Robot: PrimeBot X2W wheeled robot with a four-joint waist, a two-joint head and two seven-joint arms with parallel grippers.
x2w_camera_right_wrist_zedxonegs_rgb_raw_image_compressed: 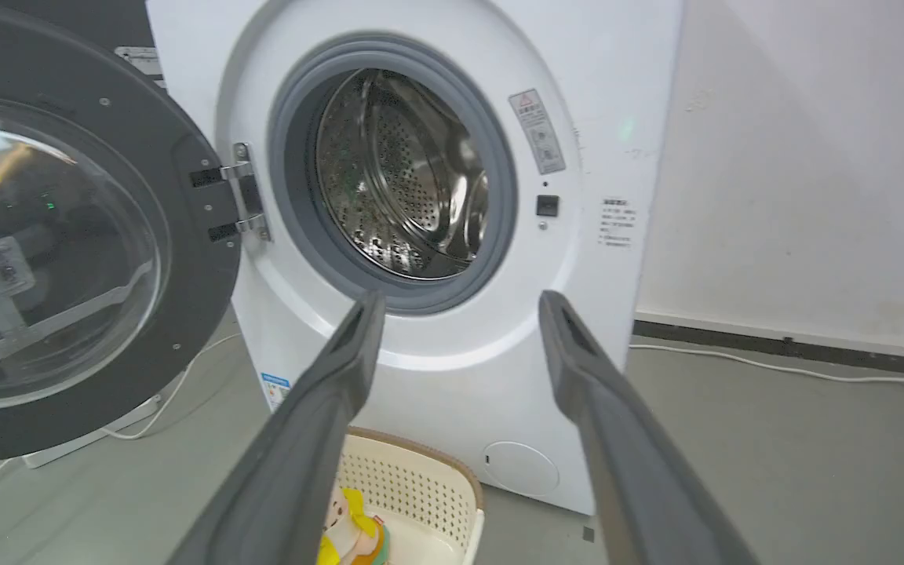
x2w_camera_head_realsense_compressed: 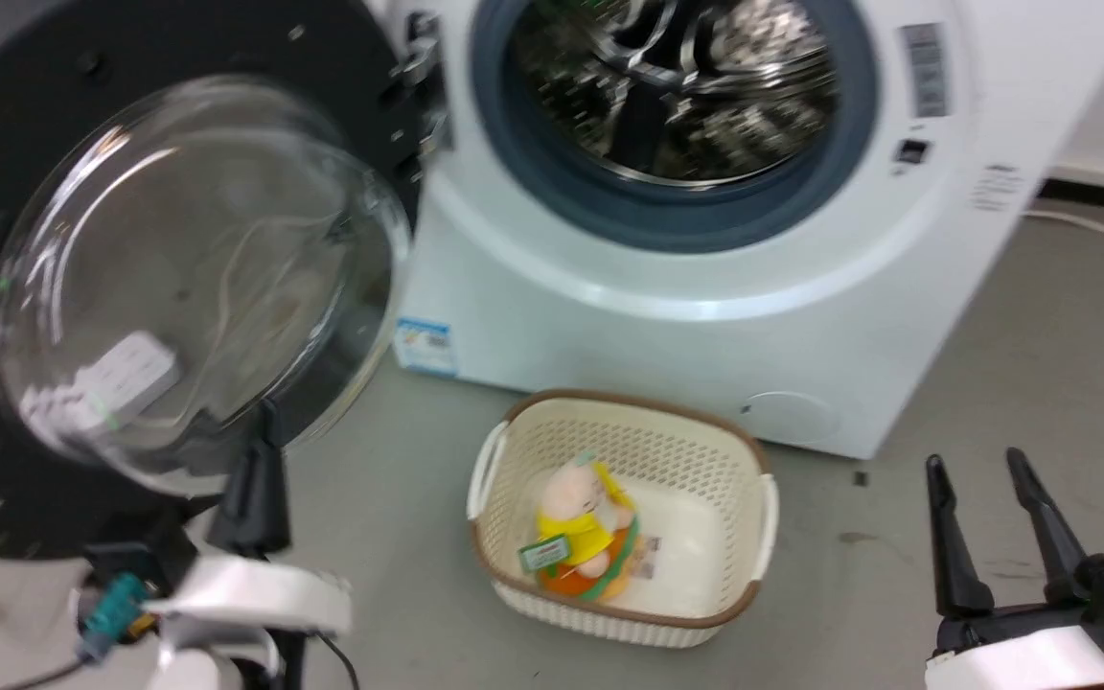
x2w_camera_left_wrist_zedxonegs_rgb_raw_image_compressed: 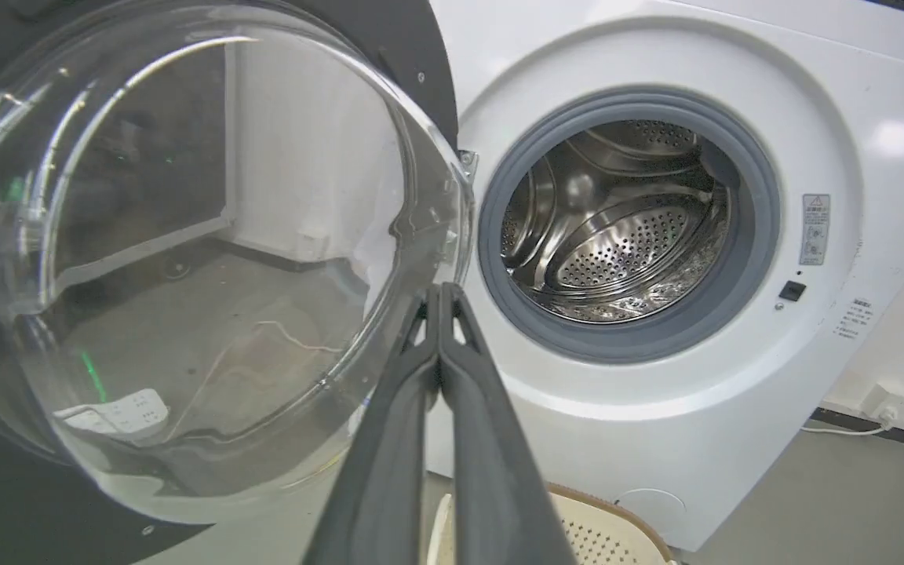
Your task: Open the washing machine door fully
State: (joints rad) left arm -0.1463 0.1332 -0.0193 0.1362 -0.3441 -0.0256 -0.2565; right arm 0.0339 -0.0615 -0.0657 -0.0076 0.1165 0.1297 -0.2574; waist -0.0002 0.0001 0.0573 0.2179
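The washing machine door is a big black disc with a bulging clear glass bowl, swung out to the left on its hinge. The same door fills the left of the left wrist view, and the door also shows at the left of the right wrist view. My left gripper is shut, its tips just below the bowl's lower right rim; touching or not, I cannot tell. In its own view the left gripper ends beside the bowl's edge. My right gripper stands open at the lower right, holding nothing.
The steel drum is exposed inside its grey rubber ring. A cream basket holding a plush toy sits on the grey floor before the machine. A white cable runs along the wall at the right.
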